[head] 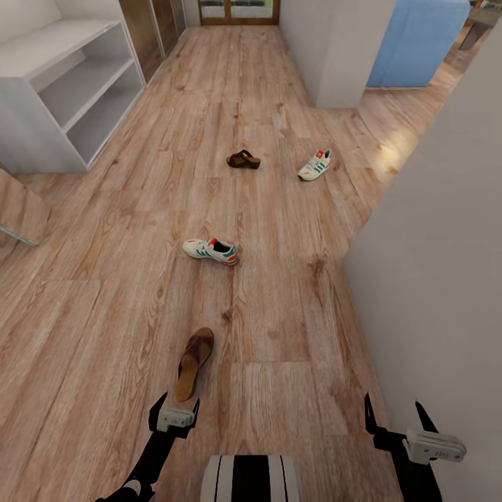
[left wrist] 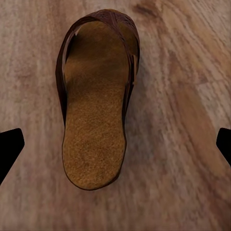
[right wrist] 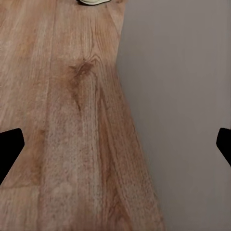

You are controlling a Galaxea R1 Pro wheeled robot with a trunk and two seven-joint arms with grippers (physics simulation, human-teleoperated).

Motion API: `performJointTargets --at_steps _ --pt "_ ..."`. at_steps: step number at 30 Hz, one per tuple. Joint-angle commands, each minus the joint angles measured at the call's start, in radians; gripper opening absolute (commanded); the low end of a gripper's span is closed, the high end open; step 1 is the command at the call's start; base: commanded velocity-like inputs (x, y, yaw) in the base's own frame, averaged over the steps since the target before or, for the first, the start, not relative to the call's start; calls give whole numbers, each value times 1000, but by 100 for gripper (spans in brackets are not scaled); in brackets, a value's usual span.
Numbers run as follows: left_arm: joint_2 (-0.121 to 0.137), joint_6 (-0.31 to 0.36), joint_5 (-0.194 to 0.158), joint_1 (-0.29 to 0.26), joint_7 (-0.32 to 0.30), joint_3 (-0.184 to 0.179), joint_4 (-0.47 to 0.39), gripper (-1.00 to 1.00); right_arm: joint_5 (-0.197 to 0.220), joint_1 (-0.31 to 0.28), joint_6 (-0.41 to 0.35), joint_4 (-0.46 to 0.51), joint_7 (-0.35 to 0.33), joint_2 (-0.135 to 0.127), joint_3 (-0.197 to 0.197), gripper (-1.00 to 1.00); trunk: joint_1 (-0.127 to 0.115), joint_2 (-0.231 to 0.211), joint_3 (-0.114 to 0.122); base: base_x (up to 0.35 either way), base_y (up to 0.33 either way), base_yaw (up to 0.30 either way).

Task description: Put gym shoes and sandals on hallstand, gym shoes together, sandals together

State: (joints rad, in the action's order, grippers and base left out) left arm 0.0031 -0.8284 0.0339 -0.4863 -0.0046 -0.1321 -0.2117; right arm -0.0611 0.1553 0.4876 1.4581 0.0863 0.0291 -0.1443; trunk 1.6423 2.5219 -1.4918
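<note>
All four shoes lie scattered on the floor [head: 279, 328], none on the rack [head: 63, 90], which stands far left against the wall, shelves bare as far as visible. Near sandal [head: 194, 362] lies sole down just ahead of the left gripper [head: 174, 417]; jaws spread wide, holding nothing, and the wrist camera looks straight down on the sandal [left wrist: 96, 106] between the tips, so this looks like a line-up for the first pick. Right gripper [head: 401, 425] released too, empty, hanging close by the grey wall [head: 432, 279] with bare floor below. Near sneaker [head: 211, 250] sits mid-corridor, far sneaker [head: 315, 165] and far sandal [head: 243, 160] beyond, well apart. Pairs are split, so each needs a separate trip. Rack's left end cut off by frame edge; a pale scrap at the right wrist view's edge is too cropped to identify. Fingertips show only as black corners
</note>
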Motion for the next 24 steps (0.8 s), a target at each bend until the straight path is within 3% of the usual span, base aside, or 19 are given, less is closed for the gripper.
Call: performJointTargets --at_steps 1,24 --pt "0 0 0 0 0 0 0 100 0 1 1 -1 0 0 1 100 0 0 0 0 0 0" --pt "-1 1 -2 -1 0 6 -13 100 -3 22 5 -2 -2 7 8 100 0 0 -2 0 0 0"
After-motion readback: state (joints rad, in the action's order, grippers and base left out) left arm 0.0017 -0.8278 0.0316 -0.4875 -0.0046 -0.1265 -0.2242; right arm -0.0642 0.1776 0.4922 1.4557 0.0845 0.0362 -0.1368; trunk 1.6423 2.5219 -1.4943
